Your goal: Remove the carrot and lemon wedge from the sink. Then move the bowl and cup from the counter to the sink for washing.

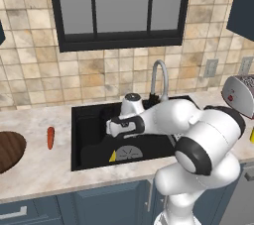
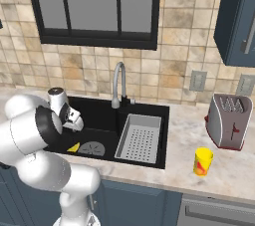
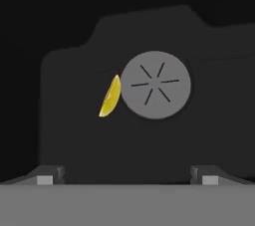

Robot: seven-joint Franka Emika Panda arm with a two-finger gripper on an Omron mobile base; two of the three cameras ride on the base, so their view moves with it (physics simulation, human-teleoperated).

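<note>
The lemon wedge (image 3: 110,96) lies on the floor of the black sink (image 1: 92,125), touching the left rim of the round grey drain (image 3: 155,85). My gripper (image 3: 127,175) hangs open above it, nothing between its fingertips (image 3: 47,175). From the base views the hand (image 1: 120,125) (image 2: 74,120) hovers over the basin, the lemon wedge (image 1: 112,156) (image 2: 73,147) below it. The carrot (image 1: 50,138) rests on the counter (image 1: 39,169) left of the sink. The dark brown bowl (image 1: 10,150) sits at the far left edge. The yellow cup (image 2: 203,161) stands on the counter right of the sink.
A curved silver faucet (image 2: 118,83) rises behind the basin. A grey perforated tray (image 2: 139,138) fills the sink's right part. A toaster (image 2: 230,120) stands at the back right, behind the cup. My own arm crosses the sink's right half in the left base view.
</note>
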